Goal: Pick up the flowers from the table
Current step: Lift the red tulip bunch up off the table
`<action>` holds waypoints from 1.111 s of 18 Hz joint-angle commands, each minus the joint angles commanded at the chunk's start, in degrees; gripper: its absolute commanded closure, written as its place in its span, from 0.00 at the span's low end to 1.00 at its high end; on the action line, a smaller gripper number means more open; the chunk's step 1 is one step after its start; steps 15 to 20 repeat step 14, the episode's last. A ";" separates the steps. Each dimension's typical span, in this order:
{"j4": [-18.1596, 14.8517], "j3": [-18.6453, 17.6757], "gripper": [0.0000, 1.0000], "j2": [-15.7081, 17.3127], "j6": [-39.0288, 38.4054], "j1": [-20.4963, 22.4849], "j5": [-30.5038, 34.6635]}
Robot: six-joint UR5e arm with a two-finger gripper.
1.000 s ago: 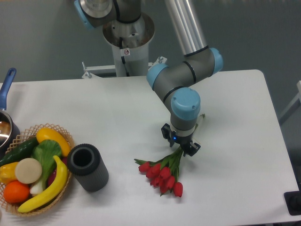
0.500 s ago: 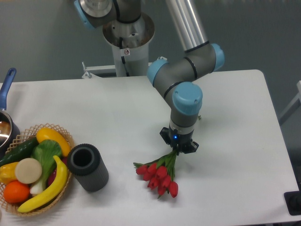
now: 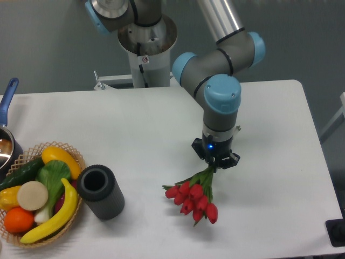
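Observation:
The flowers (image 3: 194, 198), a small bunch of red tulip buds on green stems, are held roughly level in my gripper (image 3: 215, 162). The gripper is shut on the stems where they meet its fingers. The red buds point toward the near edge of the white table (image 3: 135, 129) and are lifted clear of its surface. The upper part of the stems is hidden behind the gripper and wrist.
A dark grey cylindrical cup (image 3: 101, 191) stands left of the flowers. A wicker basket (image 3: 38, 199) of fruit and vegetables sits at the near left corner. A pot with a blue handle (image 3: 7, 108) is at the left edge. The robot base (image 3: 145, 48) stands behind the table.
The gripper holding the stems has moved right and slightly up. The bunch has swung with it, its buds shifting to the right.

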 joint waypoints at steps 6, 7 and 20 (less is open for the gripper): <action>-11.24 8.53 0.90 -0.62 4.39 0.09 2.72; -13.69 10.54 0.90 -0.88 4.48 0.35 2.90; -21.71 16.80 0.90 -3.25 6.50 0.35 4.75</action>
